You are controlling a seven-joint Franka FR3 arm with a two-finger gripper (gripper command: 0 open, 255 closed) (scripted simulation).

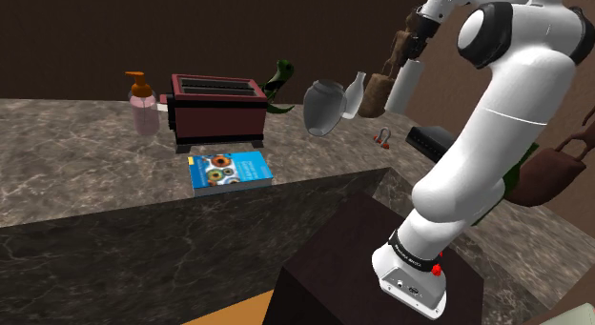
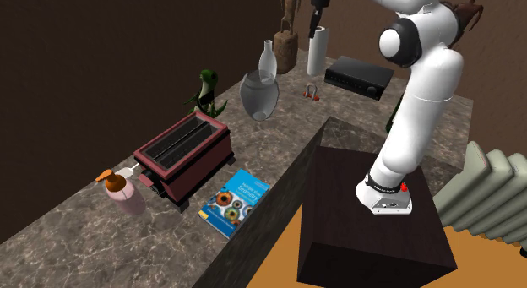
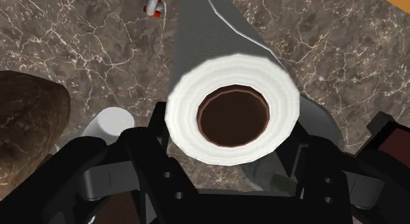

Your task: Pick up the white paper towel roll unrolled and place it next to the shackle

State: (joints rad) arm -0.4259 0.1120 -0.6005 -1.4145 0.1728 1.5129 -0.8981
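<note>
Paper towel roll (image 3: 231,71) stands upright on the marbled desk (image 1: 95,190), long axis vertical. Your end effector (image 2: 315,26) sits straight above it, hugging its top end. Honestly can't tell if it's actually clamped. The little red shackle (image 2: 311,90) lies near its base, so you're probably looking at a short hop. There's a grey vase (image 1: 324,106) close by, with dark brown walls behind.
</note>
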